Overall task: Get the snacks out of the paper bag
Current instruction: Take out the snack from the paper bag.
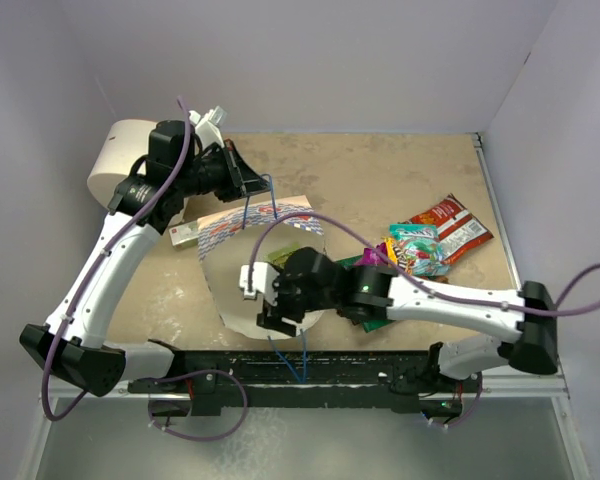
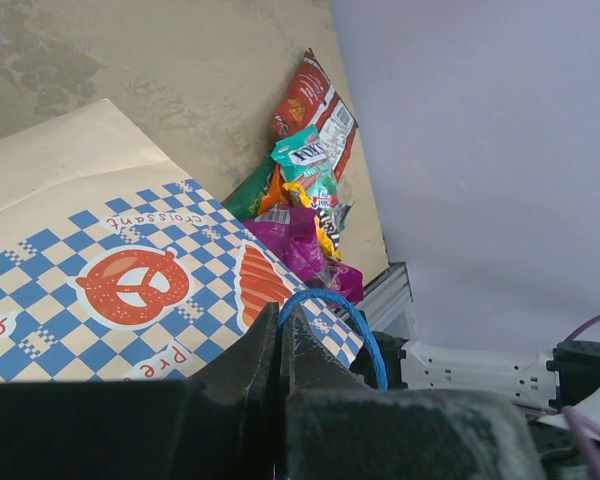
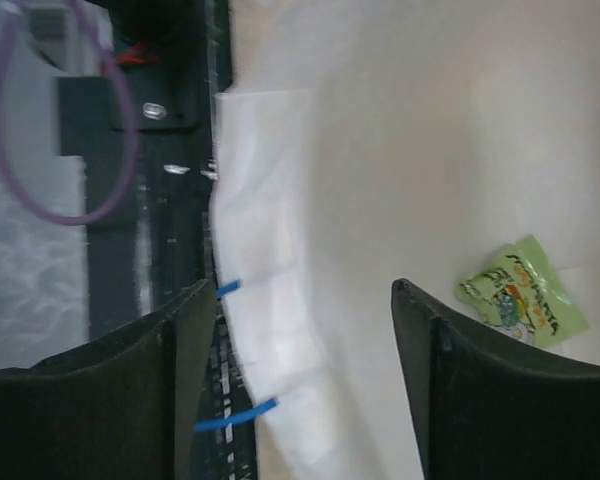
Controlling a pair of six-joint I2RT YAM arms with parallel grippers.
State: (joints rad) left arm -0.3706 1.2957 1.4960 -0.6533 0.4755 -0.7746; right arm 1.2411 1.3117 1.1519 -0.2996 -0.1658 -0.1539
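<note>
Left gripper is clenched tight on one blue cord handle of the paper bag, the cord looping out just past its fingertips. From the top camera this arm reaches to the far left of the table, with the bag's patterned edge lifted toward it. The bag lies on its side, its mouth facing the near edge, and the left wrist camera shows a blue checked band with an orange pretzel logo on the outside.

Right gripper sits in the mouth of the bag with its fingers spread apart and nothing between them. Its wrist camera looks along the plain white inside, where a light green packet lies flat on the paper beyond the right finger, not touched by it. Two blue cord ends poke out at the bag's rim, next to the dark rail.

Other snacks lie in a loose heap on the table to the right of the bag, outside it: a red-orange packet farthest out, a teal packet against it, and a magenta packet nearest the bag. A dark green packet lies partly under them.

A big white cylinder stands at the far left corner, and a small flat whitish box lies just left of the bag
</note>
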